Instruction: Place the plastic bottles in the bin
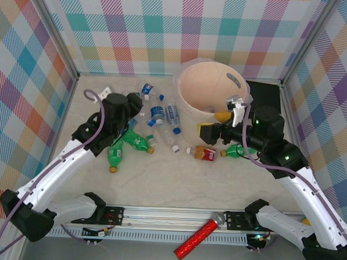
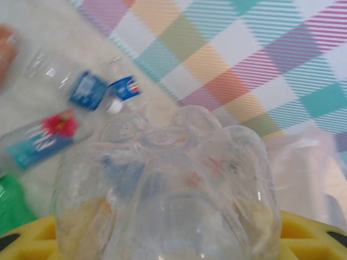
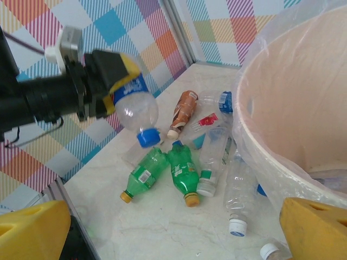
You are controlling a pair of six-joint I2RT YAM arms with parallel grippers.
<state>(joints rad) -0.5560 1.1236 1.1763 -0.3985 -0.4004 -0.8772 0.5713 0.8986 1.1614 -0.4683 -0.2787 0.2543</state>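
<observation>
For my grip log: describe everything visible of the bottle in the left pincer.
The bottle is clear, thin-looking plastic with a blue label band and a blue cap. It hangs tilted, cap downward, apparently lifted off the table. The left pincer clamps its base end between yellow fingers; nothing else visibly touches it. Its lobed base faces the left wrist camera.

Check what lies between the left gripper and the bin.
In the top view, a clear blue-labelled bottle and a second one lie side by side between the left gripper, holding a blue-capped bottle, and the bin.
</observation>
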